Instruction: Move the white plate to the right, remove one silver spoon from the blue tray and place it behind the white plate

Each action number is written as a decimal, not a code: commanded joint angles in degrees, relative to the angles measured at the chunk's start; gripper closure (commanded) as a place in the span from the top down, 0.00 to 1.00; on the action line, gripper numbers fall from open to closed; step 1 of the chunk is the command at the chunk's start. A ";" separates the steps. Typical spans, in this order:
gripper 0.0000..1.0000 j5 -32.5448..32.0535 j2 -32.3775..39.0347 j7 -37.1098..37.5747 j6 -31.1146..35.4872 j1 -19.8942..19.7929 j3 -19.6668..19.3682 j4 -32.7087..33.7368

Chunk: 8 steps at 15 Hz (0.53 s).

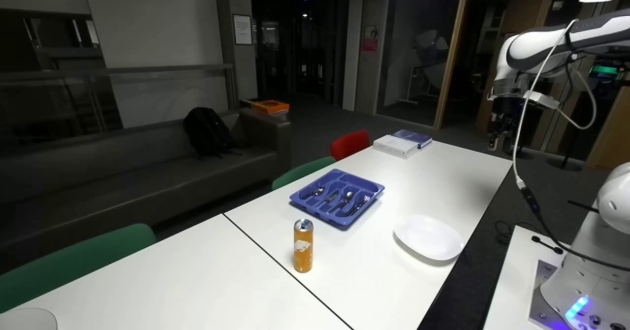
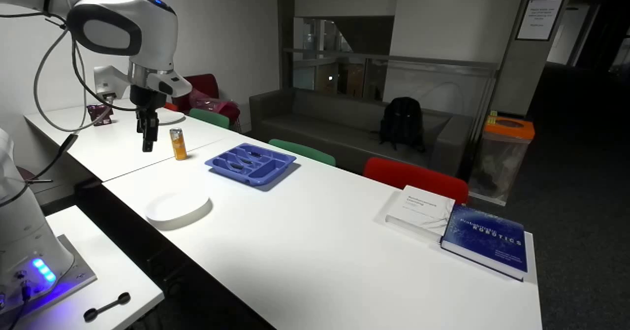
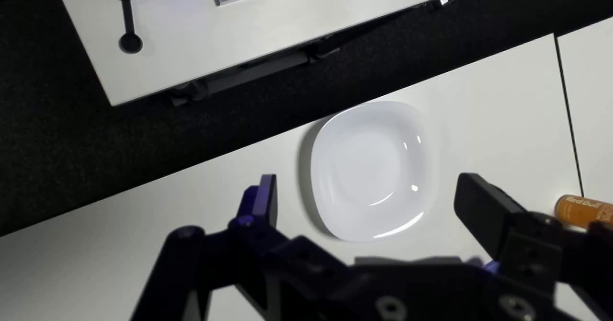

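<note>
Below the wide-spread claw, well apart, the white plate.

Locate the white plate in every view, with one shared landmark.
In an exterior view: white plate, lower right.
In an exterior view: white plate, lower left.
Wrist view: white plate, just right of centre.
Shared landmark: orange can, pictured left of, above and right of the plate, respectively.

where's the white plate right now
In an exterior view, the white plate lies right of the blue tray and orange can, on the table, near its edge facing the robot base.
</note>
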 commanded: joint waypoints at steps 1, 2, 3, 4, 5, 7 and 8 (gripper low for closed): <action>1.00 4.96 7.39 -4.61 2.55 0.88 -0.38 1.07; 1.00 6.55 10.01 -6.49 4.04 1.45 -0.52 0.95; 1.00 8.26 12.26 -8.55 5.32 1.97 -0.56 0.99; 1.00 10.06 14.45 -10.87 6.54 2.46 -0.50 1.01; 1.00 12.27 16.14 -13.83 9.32 3.06 -0.38 0.58; 1.00 16.01 19.35 -18.28 14.83 3.60 0.40 0.01; 1.00 17.38 20.36 -20.16 18.91 3.75 1.01 -0.88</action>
